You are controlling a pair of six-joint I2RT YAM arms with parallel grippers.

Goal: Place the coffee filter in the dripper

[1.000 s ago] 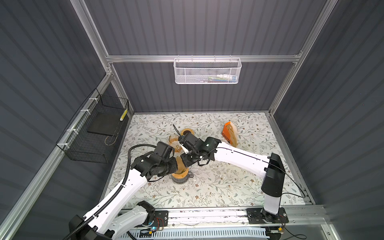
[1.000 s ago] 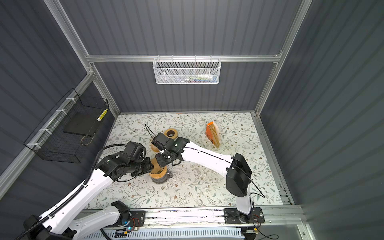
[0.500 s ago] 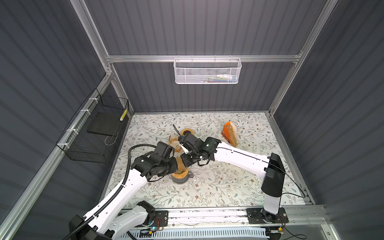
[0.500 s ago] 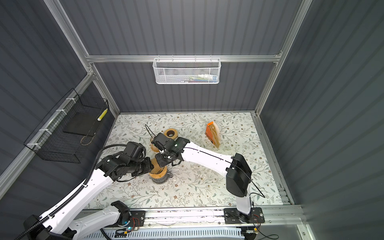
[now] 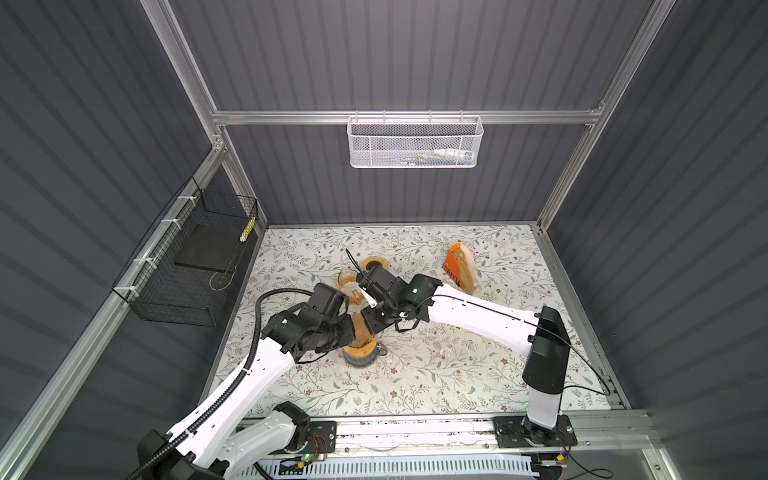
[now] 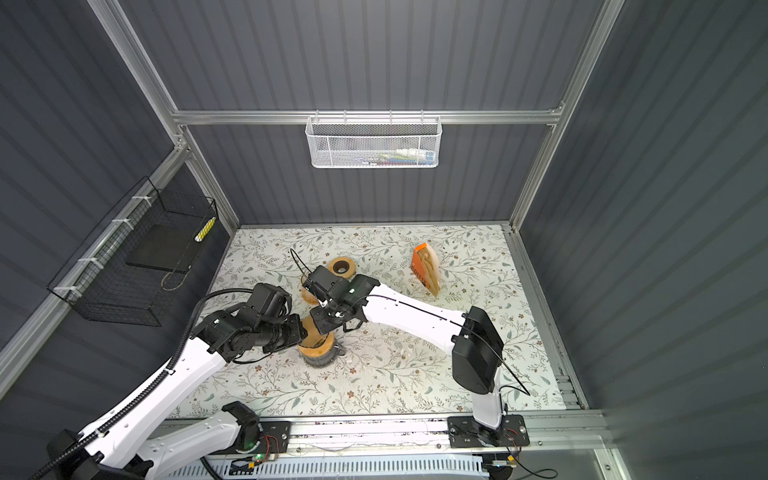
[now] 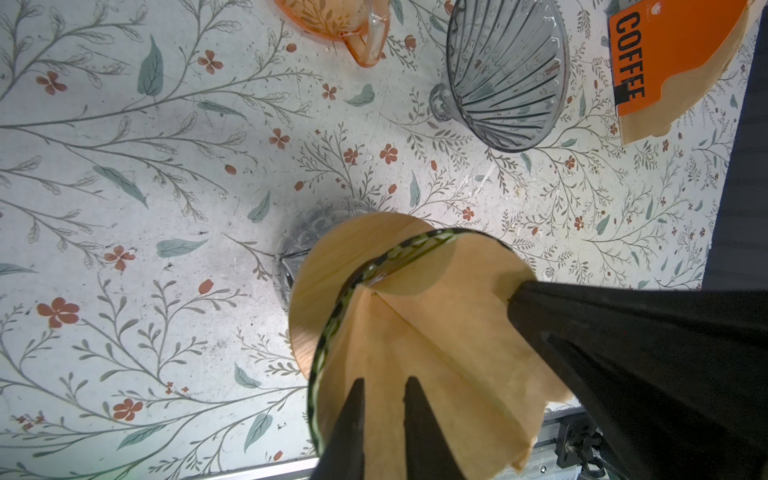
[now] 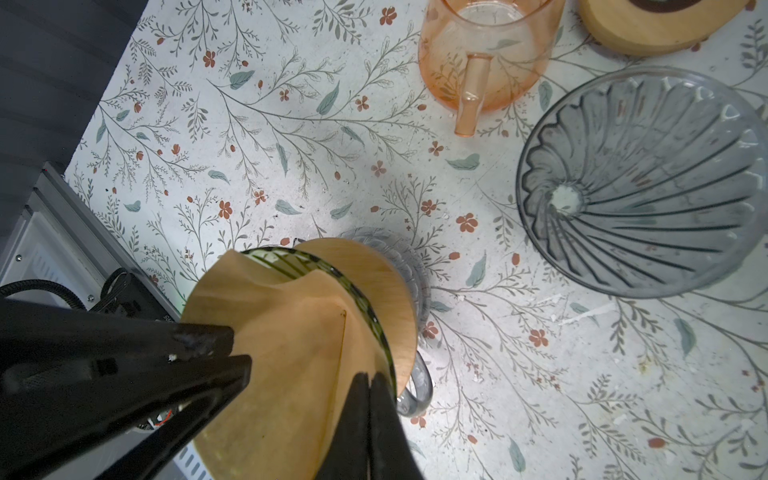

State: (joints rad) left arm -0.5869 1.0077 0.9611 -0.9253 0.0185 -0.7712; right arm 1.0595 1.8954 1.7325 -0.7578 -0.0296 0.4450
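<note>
1. While both arms meet low over the table in both top views, the left gripper (image 5: 348, 332) and right gripper (image 5: 369, 322) flank the wood-collared dripper (image 5: 361, 350). The brown coffee filter (image 5: 360, 329) sits between them, inside it.
2. Left wrist view: the left gripper (image 7: 384, 380), its jaws only narrowly apart, is at the coffee filter (image 7: 436, 353), not clamping it.
3. Right wrist view: the right gripper (image 8: 368, 376), jaws pressed together, pinches the opposite edge of the coffee filter (image 8: 299, 353). A gray glass dripper (image 8: 640, 183) lies well beyond its fingertips.
</note>
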